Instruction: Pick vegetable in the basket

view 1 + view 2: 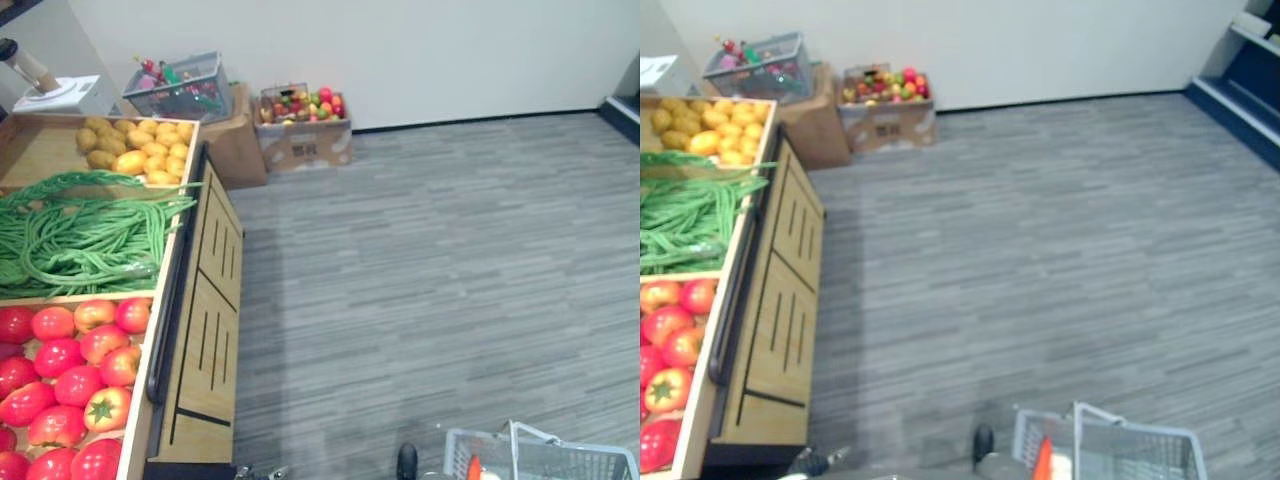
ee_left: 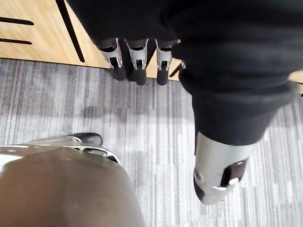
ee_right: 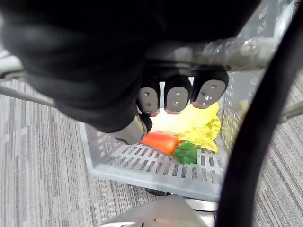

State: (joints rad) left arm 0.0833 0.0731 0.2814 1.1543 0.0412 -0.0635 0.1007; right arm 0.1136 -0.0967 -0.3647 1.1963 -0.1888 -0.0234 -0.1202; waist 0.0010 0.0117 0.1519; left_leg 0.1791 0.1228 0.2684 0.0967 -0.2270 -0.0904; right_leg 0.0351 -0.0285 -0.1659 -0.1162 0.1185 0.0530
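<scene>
A wooden produce stand (image 1: 205, 340) on my left holds yellow potatoes (image 1: 140, 145), long green beans (image 1: 80, 235) and red tomatoes (image 1: 70, 380) in separate bins. A grey plastic basket (image 1: 560, 455) hangs low at my right side. In the right wrist view my right hand (image 3: 175, 94) is shut round the basket's handle (image 3: 227, 47). Inside the basket (image 3: 142, 165) lie an orange carrot (image 3: 161, 142) and a yellow-green leafy vegetable (image 3: 199, 127). My left hand (image 2: 137, 61) hangs open with nothing in it, beside the stand's wooden side above the floor.
Against the back wall stand a cardboard box of mixed fruit (image 1: 305, 125) and a grey plastic basket of mixed colourful things on another box. A white scale (image 1: 60, 92) sits behind the potatoes. A blue shelf (image 1: 1250, 60) is at the far right. Grey floor stretches ahead.
</scene>
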